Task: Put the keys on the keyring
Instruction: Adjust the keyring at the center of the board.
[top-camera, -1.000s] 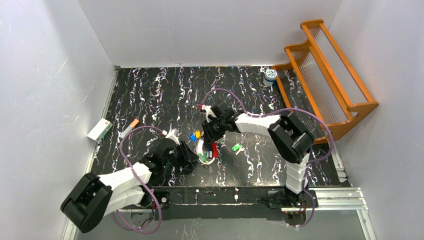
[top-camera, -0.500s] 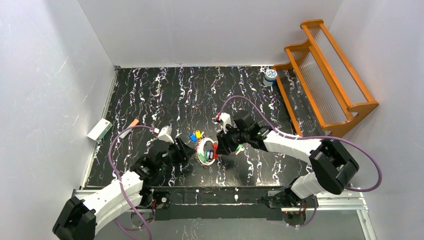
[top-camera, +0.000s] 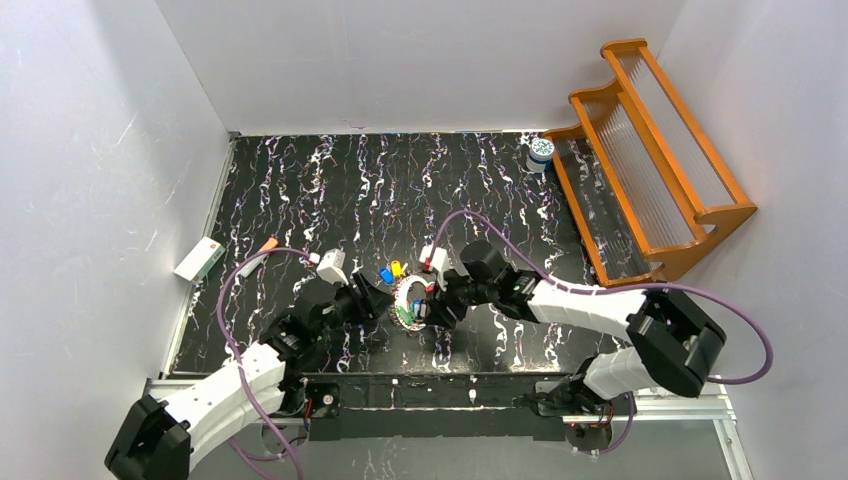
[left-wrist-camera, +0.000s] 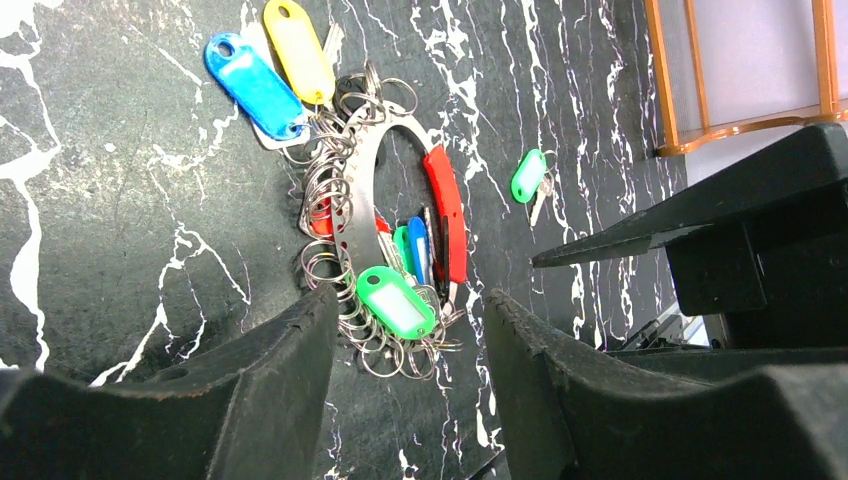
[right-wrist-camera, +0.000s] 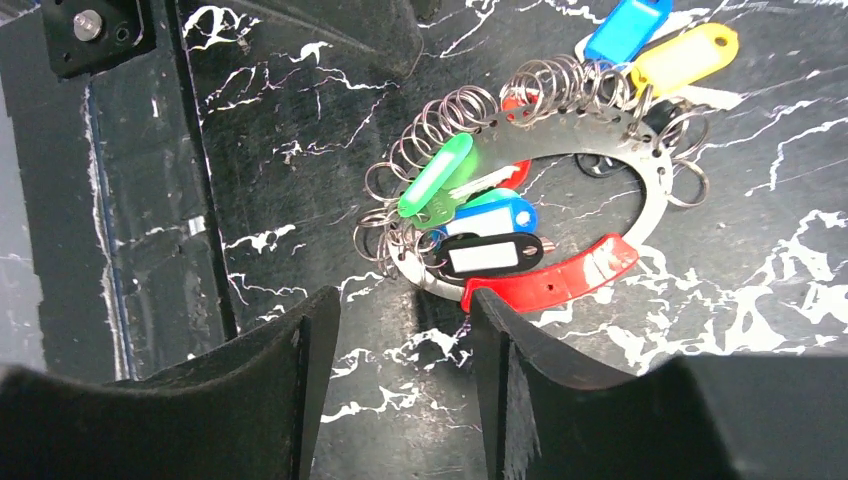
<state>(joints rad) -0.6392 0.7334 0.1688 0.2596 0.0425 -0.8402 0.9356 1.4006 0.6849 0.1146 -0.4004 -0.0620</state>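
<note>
Farthest left of the keyring (top-camera: 412, 300), a small white box (top-camera: 198, 258) sits by the bench (top-camera: 330, 190) edge. An orange-tipped pen (top-camera: 262, 250) lies a little nearer the ring. Neither seems to belong to the job.

Just left of the ring hovers the left tool (left-wrist-camera: 408, 300), its fingers wide apart and gripping nothing. A green-tagged key on the ring's near rim shows in the gap between them. My guess is that it waits there to steady the ring, which would slide on the smooth bench if pushed from one side only.

The ring lies flat near the front middle of the bench. It is a metal band closed by a red arc, hung with many small split rings. Several keys (right-wrist-camera: 480, 225) with green, blue and black tags bunch on one side of the ring, and blue and yellow tags trail off its far side.

Just right of the ring, the right tool (right-wrist-camera: 402, 300) also stands wide and empty, with bare bench between its fingers.

Further right and apart from the ring lies a loose green key (left-wrist-camera: 530, 175), clear in the left wrist view and hidden under the right arm from above. It looks like the one left to thread, and the right tool is the closer one to fetch it.

Well right and behind the ring are a round jar (top-camera: 541, 152) and a wooden rack (top-camera: 650, 150).
</note>
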